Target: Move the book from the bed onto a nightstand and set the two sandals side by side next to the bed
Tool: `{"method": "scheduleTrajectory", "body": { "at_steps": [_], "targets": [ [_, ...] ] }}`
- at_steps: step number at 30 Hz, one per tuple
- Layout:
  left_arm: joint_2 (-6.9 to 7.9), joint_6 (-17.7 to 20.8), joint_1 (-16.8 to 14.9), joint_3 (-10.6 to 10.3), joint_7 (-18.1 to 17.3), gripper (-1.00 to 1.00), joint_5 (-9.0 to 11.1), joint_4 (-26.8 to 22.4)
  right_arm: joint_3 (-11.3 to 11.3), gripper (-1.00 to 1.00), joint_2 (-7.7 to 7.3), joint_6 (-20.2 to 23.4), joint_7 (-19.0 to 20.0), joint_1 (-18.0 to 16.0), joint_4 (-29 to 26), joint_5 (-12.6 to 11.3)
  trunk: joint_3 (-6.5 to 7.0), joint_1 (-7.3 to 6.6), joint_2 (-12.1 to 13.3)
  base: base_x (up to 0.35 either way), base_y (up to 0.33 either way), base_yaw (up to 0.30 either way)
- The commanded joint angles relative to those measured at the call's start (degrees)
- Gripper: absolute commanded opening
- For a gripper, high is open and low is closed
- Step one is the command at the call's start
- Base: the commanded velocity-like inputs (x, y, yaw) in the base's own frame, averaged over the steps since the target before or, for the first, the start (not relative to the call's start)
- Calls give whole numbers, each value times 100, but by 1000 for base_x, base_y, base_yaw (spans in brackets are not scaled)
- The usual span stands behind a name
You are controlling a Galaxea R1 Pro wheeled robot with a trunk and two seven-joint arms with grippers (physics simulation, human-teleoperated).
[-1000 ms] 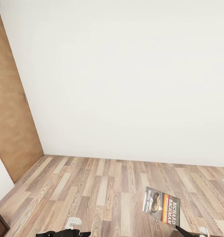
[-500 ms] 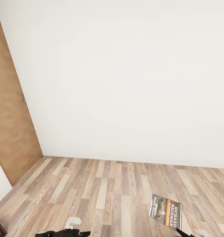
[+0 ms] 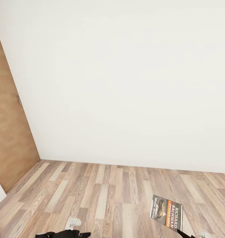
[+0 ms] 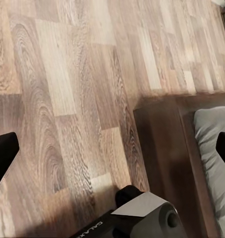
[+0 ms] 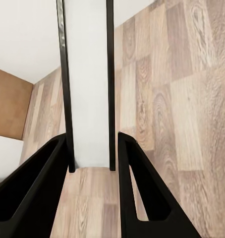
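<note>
The book [image 3: 166, 211] is clamped edge-on between the fingers [image 5: 43, 188] of my right gripper [image 5: 92, 166], held upright above the wood-plank floor [image 3: 105, 195] with its cover facing my head camera. My left gripper [image 4: 112, 148] hangs with fingers spread wide, empty, over the floor beside the bed [image 4: 211, 144] and its dark frame. Ahead stand a white wall [image 3: 125, 82] and a brown door [image 3: 10, 142].

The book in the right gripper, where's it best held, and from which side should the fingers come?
Best as it is now: the book is thin and flat, so the right gripper comes in from one edge, a finger on each cover. In the head view it stands up from a lower corner, cover readable, over the floor.
</note>
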Motion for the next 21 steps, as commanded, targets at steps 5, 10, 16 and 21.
{"method": "scheduleTrajectory", "body": {
  "at_steps": [5,10,16,21],
  "targets": [
    [2,33,-3,50,-26,100,-45,-7,-44,-100,0,-12,28,-5,1,24,-7,3,-4,312,0,0],
    [8,34,-3,54,-30,100,-45,-7,-44,-100,0,-12,33,-5,1,24,-7,3,-4,303,0,0],
    [11,33,-3,53,-34,100,-45,-7,-44,-100,0,-12,49,-5,1,24,3,3,-4,306,0,-65],
    [11,34,-3,51,-35,100,-45,-7,-44,-100,-1,-12,59,-5,1,24,15,3,-4,306,0,-87]
  ]
}}
